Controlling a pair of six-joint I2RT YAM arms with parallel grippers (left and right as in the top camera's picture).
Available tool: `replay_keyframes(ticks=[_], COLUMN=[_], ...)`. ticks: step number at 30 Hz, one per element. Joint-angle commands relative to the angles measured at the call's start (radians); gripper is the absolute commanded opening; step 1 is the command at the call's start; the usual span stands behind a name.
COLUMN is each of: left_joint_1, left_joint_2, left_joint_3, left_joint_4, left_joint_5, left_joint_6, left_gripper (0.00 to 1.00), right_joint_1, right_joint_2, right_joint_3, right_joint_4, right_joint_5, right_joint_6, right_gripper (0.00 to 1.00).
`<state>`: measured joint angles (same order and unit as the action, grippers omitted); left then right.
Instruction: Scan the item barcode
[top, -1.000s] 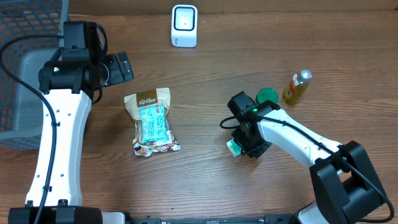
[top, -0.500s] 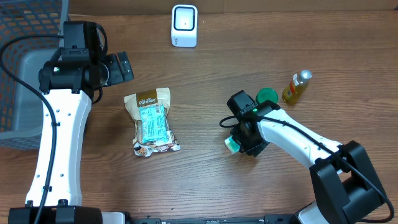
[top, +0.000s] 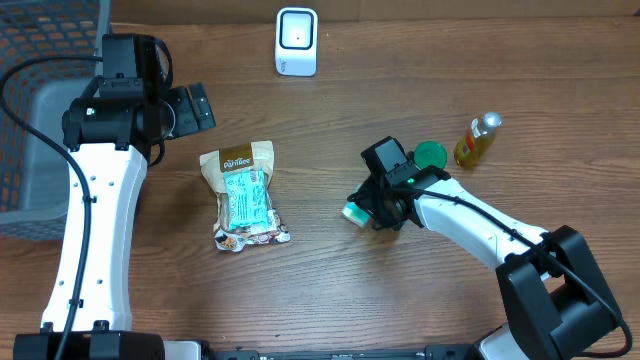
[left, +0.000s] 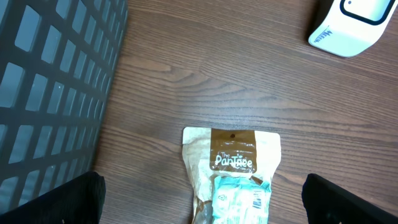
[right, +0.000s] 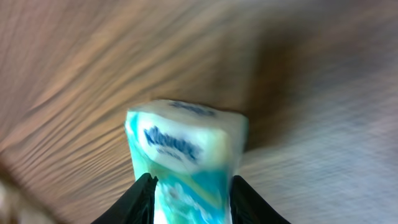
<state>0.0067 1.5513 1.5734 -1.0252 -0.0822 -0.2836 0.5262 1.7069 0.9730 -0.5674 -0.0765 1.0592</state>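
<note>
Wood-grain table, one dark mesh basket (top: 40, 60) at far left, contents unclear. One white scanner (top: 296, 42), one snack bag (top: 243, 195), one green lid (top: 430, 154), one yellow bottle (top: 477, 139). Right gripper (top: 365, 208) pinching one Kleenex pack (top: 353, 213) mid-table, well apart from scanner; left gripper (top: 192, 108) spread wide near snack bag

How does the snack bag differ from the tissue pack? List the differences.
The snack bag lies flat on the table; the tissue pack sits in the jaws of the right gripper. The snack bag is larger, tan and brown; the tissue pack is smaller, white and teal. Both show brand names.
</note>
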Motion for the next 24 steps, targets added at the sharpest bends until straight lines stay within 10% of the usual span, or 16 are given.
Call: replay_keyframes(ticks=[1, 24], left_joint_1=[-0.001, -0.001], left_joint_2=[0.003, 0.003], left_joint_3=[0.011, 0.011], left_joint_4=[0.001, 0.001], left_joint_5=[0.005, 0.005], left_joint_6=[0.018, 0.018], left_gripper=[1.0, 0.99], right_joint_1=[0.003, 0.003], right_joint_2=[0.002, 0.006], right_joint_3=[-0.008, -0.008], right_joint_4=[0.01, -0.008], right_joint_5=[-0.054, 0.049], right_joint_6=[-0.152, -0.113], right_gripper=[0.36, 0.38])
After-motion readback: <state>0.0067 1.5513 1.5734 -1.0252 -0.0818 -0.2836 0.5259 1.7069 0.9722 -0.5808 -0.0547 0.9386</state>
